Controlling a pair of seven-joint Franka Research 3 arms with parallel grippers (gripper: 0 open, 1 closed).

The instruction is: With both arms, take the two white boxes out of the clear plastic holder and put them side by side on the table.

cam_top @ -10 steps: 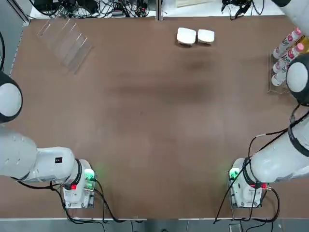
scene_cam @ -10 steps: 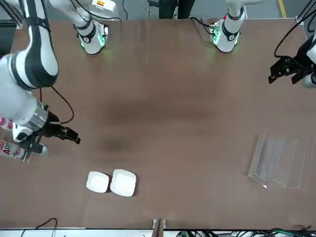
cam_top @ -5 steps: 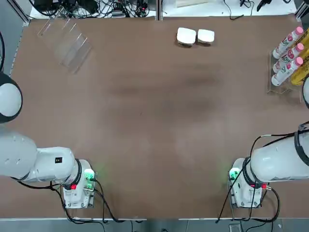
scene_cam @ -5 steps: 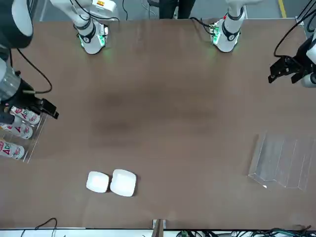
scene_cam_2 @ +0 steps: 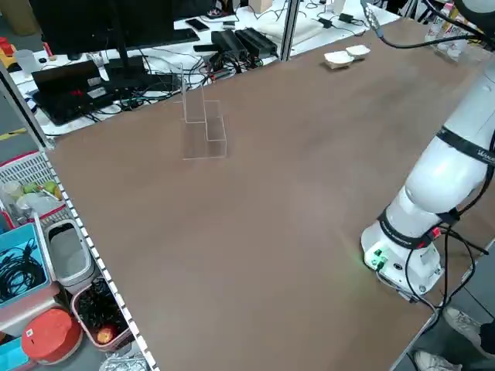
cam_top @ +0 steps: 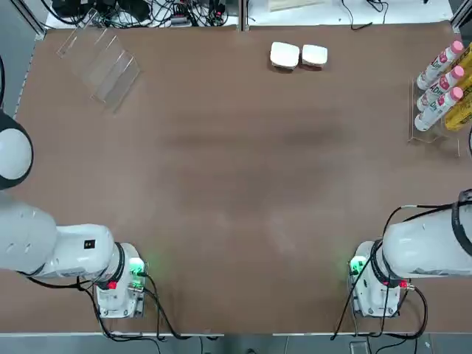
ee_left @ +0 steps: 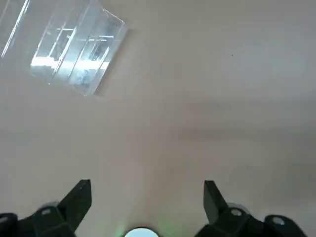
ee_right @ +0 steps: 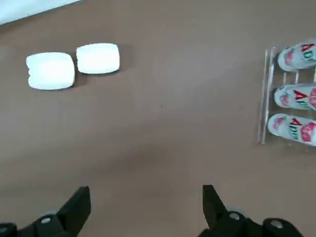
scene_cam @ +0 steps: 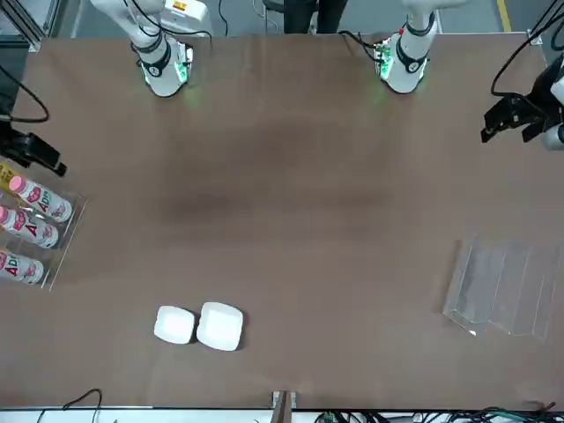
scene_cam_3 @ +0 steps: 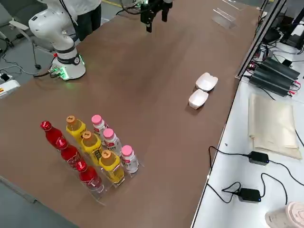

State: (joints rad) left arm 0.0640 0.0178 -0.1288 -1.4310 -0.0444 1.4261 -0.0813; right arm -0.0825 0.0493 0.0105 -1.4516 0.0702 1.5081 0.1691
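The two white boxes lie side by side on the table near its far edge, outside the clear plastic holder, which stands with nothing in it at the far left corner. My left gripper hangs above the table's left edge, open and holding nothing; its wrist view shows the holder ahead. My right gripper hovers at the right edge beside the bottle rack, also open with nothing in it. In its wrist view both boxes rest on the tabletop.
A clear rack of pink-capped, yellow and red bottles stands at the table's right edge. Cables and electronics lie beyond the far edge. The arms' green-lit bases sit at the near edge.
The right arm has drawn back from above the bottle rack toward the robot's side, uncovering the bottles. The left gripper has barely moved. The boxes and holder stay put.
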